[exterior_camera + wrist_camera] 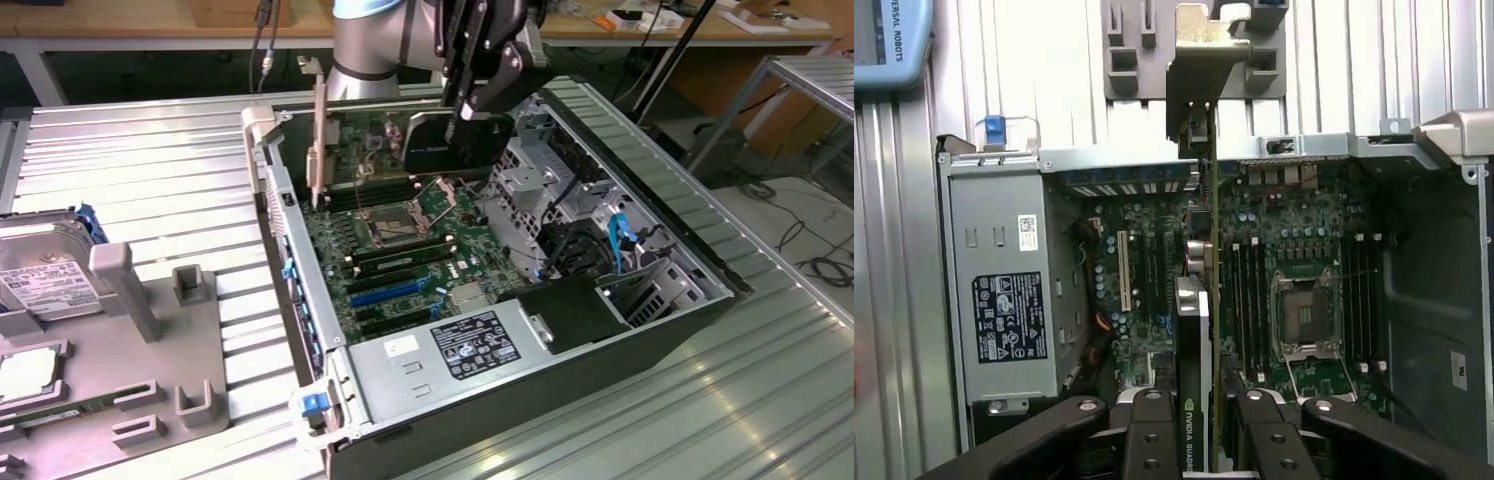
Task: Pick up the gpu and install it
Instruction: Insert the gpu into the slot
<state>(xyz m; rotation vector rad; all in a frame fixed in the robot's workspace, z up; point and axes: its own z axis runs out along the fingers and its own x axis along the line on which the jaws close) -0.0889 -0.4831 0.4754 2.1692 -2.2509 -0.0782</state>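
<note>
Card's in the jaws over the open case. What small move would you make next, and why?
Probably shift the gpu, clamped in the jaws, sideways toward the blue slots before lowering. In the exterior view it hangs up near the CPU socket, not over those slots.

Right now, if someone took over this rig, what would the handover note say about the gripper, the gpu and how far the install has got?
Gripper: shut on the gpu, gripping its upper edge.
Gpu: held on edge above the open computer case, over the motherboard, with its silver bracket toward the case's rear wall.
Done: the pick-up.
Left: the card does not look seated in a slot; its bracket stands above the case wall.
</note>
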